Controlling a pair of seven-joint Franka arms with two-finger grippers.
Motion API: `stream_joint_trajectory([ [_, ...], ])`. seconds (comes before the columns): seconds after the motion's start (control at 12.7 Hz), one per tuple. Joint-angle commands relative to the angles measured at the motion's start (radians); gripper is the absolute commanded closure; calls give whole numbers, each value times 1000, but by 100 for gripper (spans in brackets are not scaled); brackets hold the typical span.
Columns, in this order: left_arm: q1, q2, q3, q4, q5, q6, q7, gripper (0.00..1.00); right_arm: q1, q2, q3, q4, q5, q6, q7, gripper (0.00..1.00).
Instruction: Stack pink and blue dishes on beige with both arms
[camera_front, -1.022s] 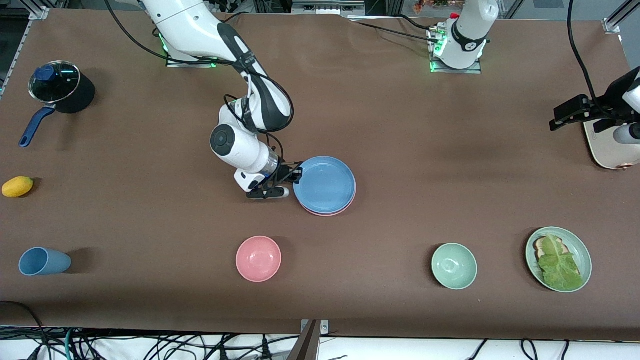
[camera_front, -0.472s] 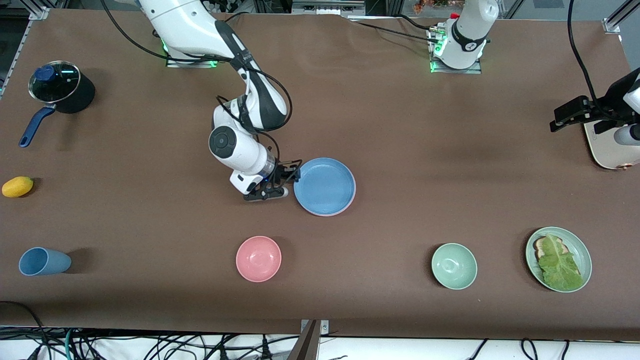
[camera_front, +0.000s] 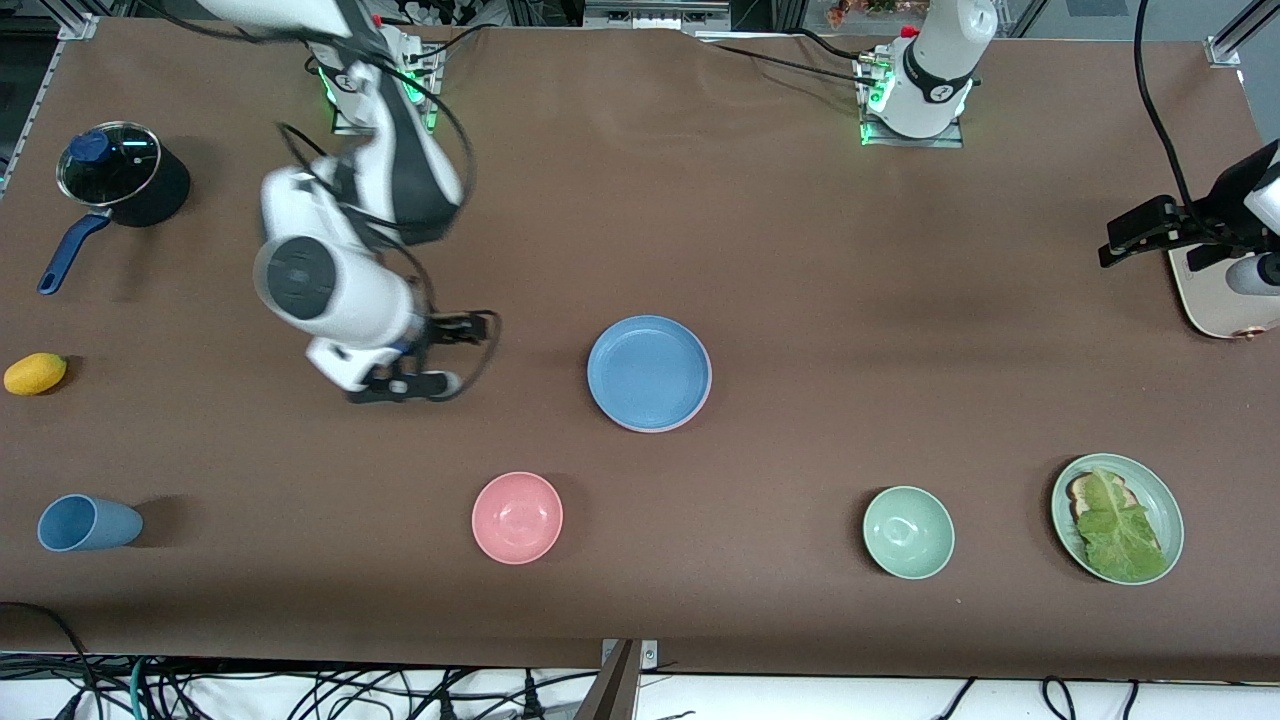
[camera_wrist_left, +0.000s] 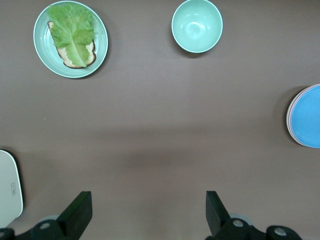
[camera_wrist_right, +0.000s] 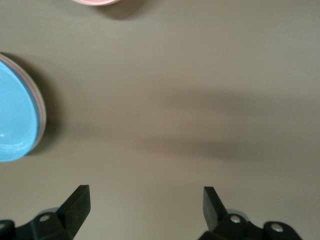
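The sky-blue plate (camera_front: 649, 372) lies at mid-table on the pink plate (camera_front: 703, 402), of which only a thin rim shows. The same stack shows in the left wrist view as blue plate (camera_wrist_left: 307, 117) and in the right wrist view as blue plate (camera_wrist_right: 14, 122). A beige plate's rim shows under the pink plate. My right gripper (camera_front: 468, 352) hangs open and empty over bare table, away from the stack, toward the right arm's end; its own view shows the right gripper (camera_wrist_right: 146, 206) wide open. My left gripper (camera_front: 1128, 235) waits beside the toaster, open and empty (camera_wrist_left: 149, 211).
A pink bowl (camera_front: 517, 517), a green bowl (camera_front: 908, 531) and a green plate with toast and lettuce (camera_front: 1160, 490) stand nearer the front camera. A blue cup (camera_front: 85, 523), a yellow fruit (camera_front: 35, 373) and a lidded pot (camera_front: 120, 180) sit at the right arm's end. A cream toaster (camera_front: 1215, 300) sits at the left arm's end.
The blue plate, first offset over the pink one, settled square on it. My right gripper left the plate's rim and pulled away toward the right arm's end. The left arm barely moved.
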Motion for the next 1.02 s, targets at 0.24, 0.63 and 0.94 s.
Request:
stream_joint_trajectory([
  [0.24, -2, 15, 0, 34, 5, -7, -3, 0, -5, -91, -255, 234, -31, -397, -62, 0],
  [0.63, -2, 15, 0, 34, 5, -7, -1, 0, -147, -102, -186, 362, -68, -422, -96, 0],
  [0.94, -2, 15, 0, 34, 5, -7, -1, 0, -495, -252, 193, 223, -127, -432, -78, 0],
])
